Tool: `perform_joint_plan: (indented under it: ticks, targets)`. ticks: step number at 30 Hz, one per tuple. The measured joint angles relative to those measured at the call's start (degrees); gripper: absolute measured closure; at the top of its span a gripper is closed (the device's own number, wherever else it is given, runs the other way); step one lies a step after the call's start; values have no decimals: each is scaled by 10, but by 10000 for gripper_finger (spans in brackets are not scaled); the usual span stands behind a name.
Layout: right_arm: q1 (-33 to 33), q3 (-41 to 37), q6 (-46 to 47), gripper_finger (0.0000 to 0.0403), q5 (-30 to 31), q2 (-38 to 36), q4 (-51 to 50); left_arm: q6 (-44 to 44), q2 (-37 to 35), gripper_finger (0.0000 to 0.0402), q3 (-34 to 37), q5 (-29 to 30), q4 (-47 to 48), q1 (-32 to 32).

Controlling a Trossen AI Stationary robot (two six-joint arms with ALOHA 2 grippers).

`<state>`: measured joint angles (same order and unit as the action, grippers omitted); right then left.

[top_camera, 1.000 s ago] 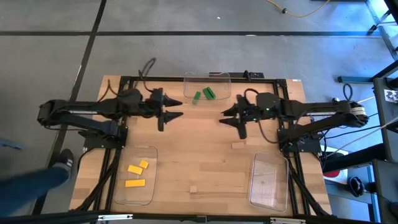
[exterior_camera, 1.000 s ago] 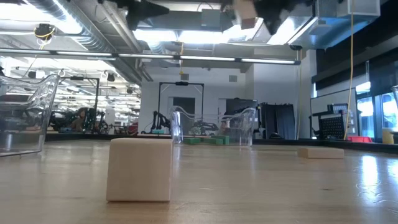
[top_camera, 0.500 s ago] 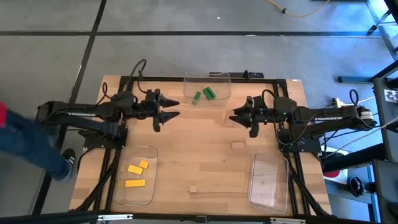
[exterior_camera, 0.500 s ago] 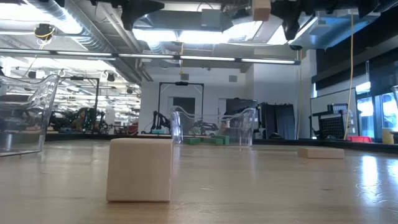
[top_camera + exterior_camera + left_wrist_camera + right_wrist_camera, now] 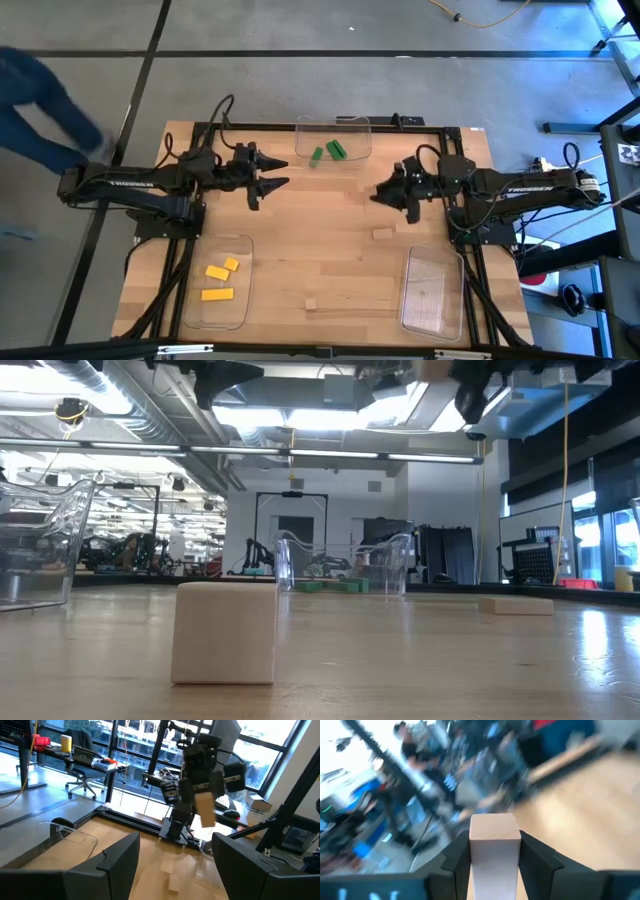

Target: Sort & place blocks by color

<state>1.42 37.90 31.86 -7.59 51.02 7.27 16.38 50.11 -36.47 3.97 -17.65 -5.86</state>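
A pale tan wooden block [image 5: 494, 847] is held between the two dark fingers of the right end effector [image 5: 381, 193], which is raised above the table [image 5: 330, 255] on the right side. In the right wrist view the block is seen as a small squared piece with a smooth, light face and softly rounded edges, clamped on both sides by the fingers [image 5: 536, 852]. From the left wrist view the same block [image 5: 204, 808] is seen across the table, hanging upright below the far arm, clear of the wood surface.

The left end effector [image 5: 282, 173] is held above the left half of the table with its fingers spread wide and nothing between them.

Two more tan blocks are left lying on the bare table: one [image 5: 382, 234] just beside the upper edge of the right clear tray [image 5: 432, 292], and one [image 5: 311, 304] near the front edge, between the two front trays. The latter is seen close up in the low view [image 5: 224, 632] as a plain cube with a pale, faintly grained face.

Three yellow blocks [image 5: 217, 271] are gathered in the left clear tray [image 5: 214, 315]; they are flat, bright and rectangular, and are laid at differing angles. Green blocks [image 5: 336, 150] are kept in the clear tray [image 5: 333, 124] at the far middle edge of the table; two are clearly made out from above, and whether a third lies with them cannot be told.

A person's blurred leg [image 5: 40, 110] is seen on the floor at the left, well apart from the table.
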Motion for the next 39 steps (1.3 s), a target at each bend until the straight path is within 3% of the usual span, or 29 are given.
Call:
perform_joint_plan:
  ticks: [4,8,15,19,24,34,39]
  targets:
    - [-48,48,51,271,-71,0,-142,0,0,163,0,0,0,0]
    - [-143,77,147,271,-107,-1,-255,0,0,163,0,0,1,0]
    - [-350,59,367,271,-33,14,-379,0,0,163,0,12,1,0]
    - [-430,42,467,271,13,52,-433,0,0,163,0,14,1,0]
    - [-457,20,533,271,30,117,-466,0,0,163,0,15,1,0]
    - [-454,16,535,271,33,219,-478,-3,0,163,0,12,1,0]
    - [-453,15,531,214,28,223,-479,-2,0,163,0,11,1,0]
